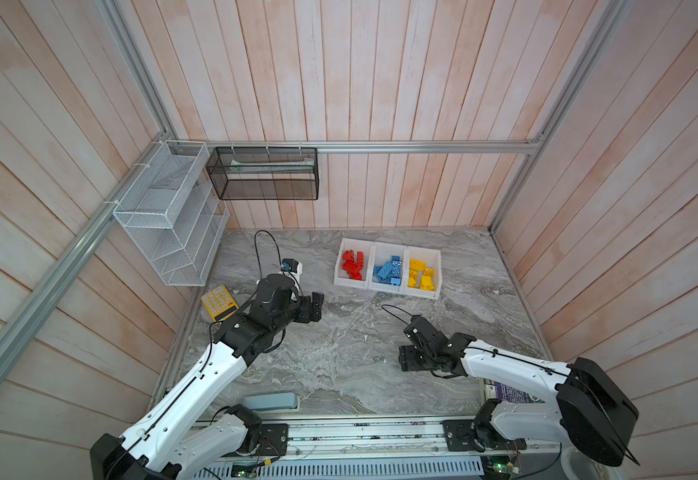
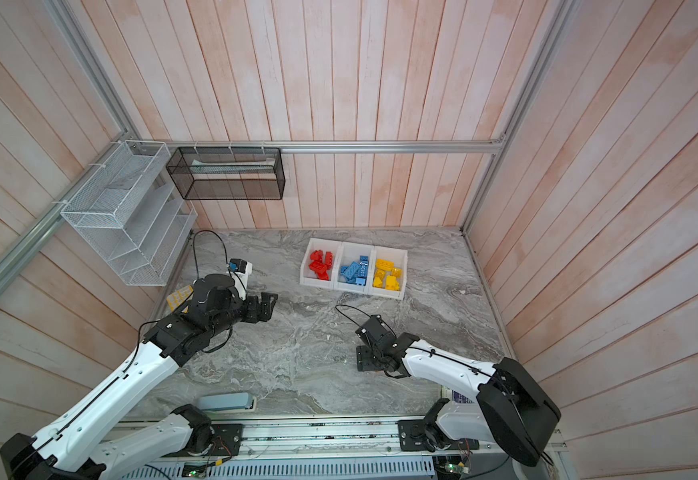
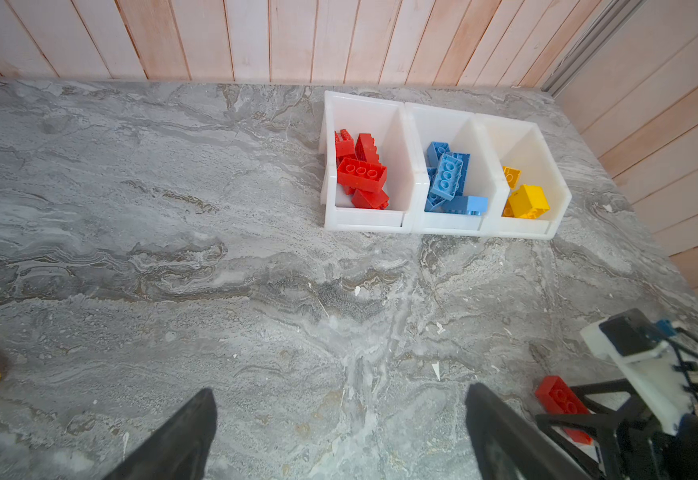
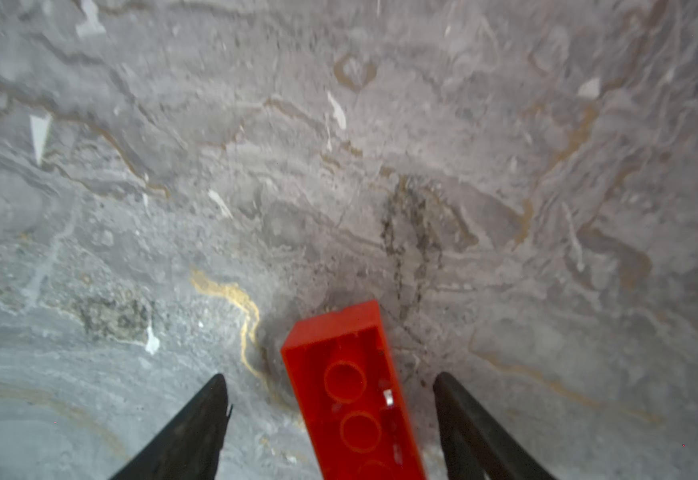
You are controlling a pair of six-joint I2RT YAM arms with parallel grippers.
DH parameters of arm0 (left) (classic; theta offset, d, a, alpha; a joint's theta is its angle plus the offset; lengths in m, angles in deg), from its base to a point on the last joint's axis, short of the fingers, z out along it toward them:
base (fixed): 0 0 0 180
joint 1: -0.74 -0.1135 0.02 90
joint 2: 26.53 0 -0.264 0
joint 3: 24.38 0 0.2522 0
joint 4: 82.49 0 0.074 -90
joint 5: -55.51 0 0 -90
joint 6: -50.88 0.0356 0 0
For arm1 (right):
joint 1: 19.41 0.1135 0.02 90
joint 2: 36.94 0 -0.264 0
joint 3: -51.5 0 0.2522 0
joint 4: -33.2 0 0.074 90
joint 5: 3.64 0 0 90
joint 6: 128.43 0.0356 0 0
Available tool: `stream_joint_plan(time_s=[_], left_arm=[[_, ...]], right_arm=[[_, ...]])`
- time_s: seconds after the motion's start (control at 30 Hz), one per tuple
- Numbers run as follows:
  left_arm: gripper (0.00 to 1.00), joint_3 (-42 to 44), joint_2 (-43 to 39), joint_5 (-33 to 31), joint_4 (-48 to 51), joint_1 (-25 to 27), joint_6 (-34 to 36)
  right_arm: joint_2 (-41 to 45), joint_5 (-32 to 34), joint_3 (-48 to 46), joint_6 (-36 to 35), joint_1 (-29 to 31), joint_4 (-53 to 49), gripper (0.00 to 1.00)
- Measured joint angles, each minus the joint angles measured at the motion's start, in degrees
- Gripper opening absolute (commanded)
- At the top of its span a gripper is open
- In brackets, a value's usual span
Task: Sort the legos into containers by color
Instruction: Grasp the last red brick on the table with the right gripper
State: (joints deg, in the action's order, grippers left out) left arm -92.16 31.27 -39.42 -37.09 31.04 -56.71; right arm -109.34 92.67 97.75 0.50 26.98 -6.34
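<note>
Grey marbled tabletop (image 1: 339, 374) nearly swept, folks! Nearest, at about four o'clock on the table, the right gripper (image 4: 330, 376) stood over one long red studded plastic brick (image 4: 347, 399) resting on the stone, hollow underside towards the wrist camera. Its black jaws were parted, one either side, with a gap showing on both flanks, so no grip yet. Over at ten o'clock the left gripper (image 3: 341, 392) hung spread wide and empty above bare stone. Farthest, at one o'clock, sat the three joined white plastic open-top bins (image 3: 364, 220): red bricks (image 3: 362, 174) in one end bin, blue bricks (image 3: 447, 178) in the middle, yellow bricks (image 3: 526, 201) in the other end. By my reckoning that lone red one was the last piece loose, needing only a lift into the red bin.
</note>
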Motion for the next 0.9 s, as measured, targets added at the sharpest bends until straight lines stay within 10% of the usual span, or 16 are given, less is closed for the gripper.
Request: stream_joint_plan(time_s=[0.9], left_arm=[[0.95,1.36,-3.72,-1.36,-0.44,0.0,0.02]], right_arm=[[-4.26,5.88,2.62,2.56,4.5,-4.39,0.26]])
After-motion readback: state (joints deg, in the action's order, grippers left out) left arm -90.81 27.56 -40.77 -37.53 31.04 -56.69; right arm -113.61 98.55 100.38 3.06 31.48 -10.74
